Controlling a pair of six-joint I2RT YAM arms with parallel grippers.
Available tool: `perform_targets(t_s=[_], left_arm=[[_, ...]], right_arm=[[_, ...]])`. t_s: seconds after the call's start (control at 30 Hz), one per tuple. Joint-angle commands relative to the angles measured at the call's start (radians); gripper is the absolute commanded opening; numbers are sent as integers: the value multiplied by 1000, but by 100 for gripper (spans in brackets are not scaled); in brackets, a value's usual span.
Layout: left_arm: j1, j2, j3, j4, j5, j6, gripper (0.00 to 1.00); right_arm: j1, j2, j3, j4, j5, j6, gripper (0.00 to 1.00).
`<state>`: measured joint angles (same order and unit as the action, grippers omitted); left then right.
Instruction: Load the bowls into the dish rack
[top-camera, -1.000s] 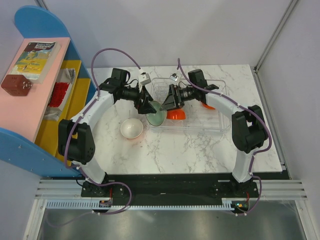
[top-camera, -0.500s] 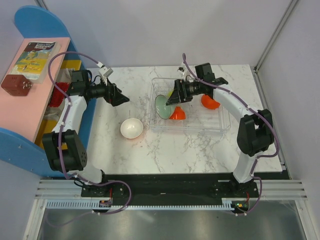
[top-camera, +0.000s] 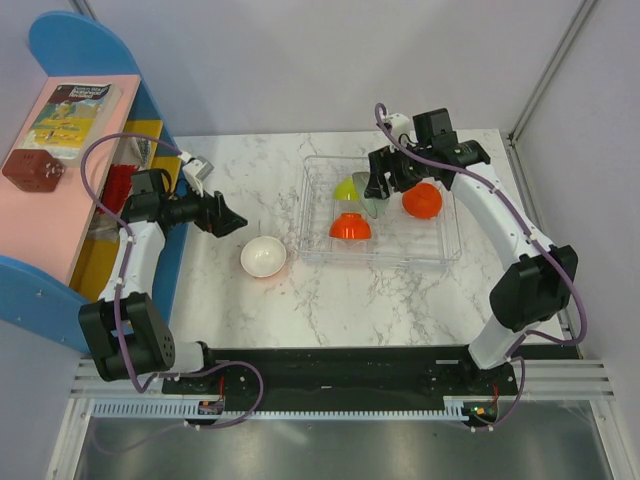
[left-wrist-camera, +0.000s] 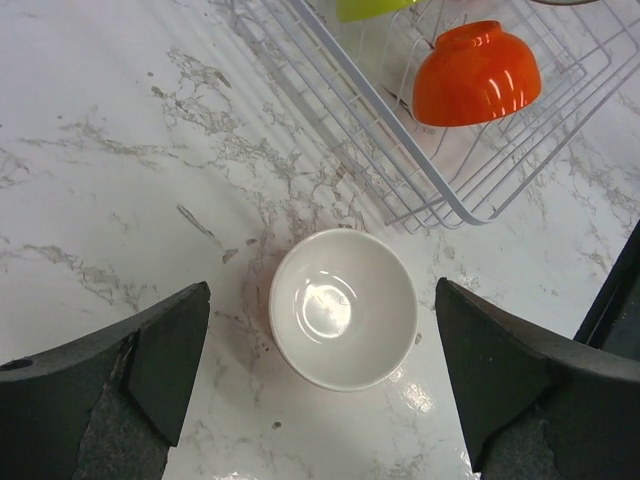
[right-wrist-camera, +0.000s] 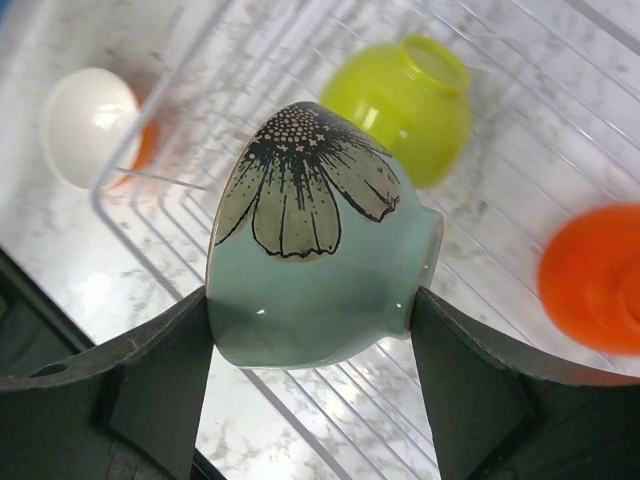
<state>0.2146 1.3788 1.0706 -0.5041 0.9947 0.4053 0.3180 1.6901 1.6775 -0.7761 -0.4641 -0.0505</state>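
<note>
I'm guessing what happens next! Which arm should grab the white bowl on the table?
Left. Its jaws are open near the white bowl; the right jaws hold the mint bowl above the dish rack.

The left arm (top-camera: 130, 262) bends out to the left side, its forearm pointing forward. The left gripper (top-camera: 228, 218) faces right and slightly downward, its jaws spread wide and holding nothing. The right arm (top-camera: 505, 215) stretches far forward, then folds left at the elbow. The right gripper (top-camera: 378, 187) has its jaws pressed against opposite sides of a tilted mint bowl (right-wrist-camera: 320, 250).
</note>
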Motion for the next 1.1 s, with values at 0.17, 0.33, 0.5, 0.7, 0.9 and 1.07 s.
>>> perform_targets(t_s=[0.17,0.33,0.5,0.7,0.9,1.07], left_arm=[[11,-153,-121,-19,-60,29,100],[28,-202,-187,41,-53,10,100],[40,-239,-248,107,-51,-2,100],[43,-242,-261,121,-24,-3,100],[42,-230,-268,125,-13,1,100],[43,-224,-270,127,-2,3,100]], right_arm=[[-3,-128,-85,-58,424,-112,0],[-5,-155,-183,-58,510,-130,0],[-3,-164,-271,-32,576,-144,0],[-3,-144,-329,8,628,-167,0],[-3,-118,-369,54,685,-181,0],[1,-78,-380,70,734,-186,0]])
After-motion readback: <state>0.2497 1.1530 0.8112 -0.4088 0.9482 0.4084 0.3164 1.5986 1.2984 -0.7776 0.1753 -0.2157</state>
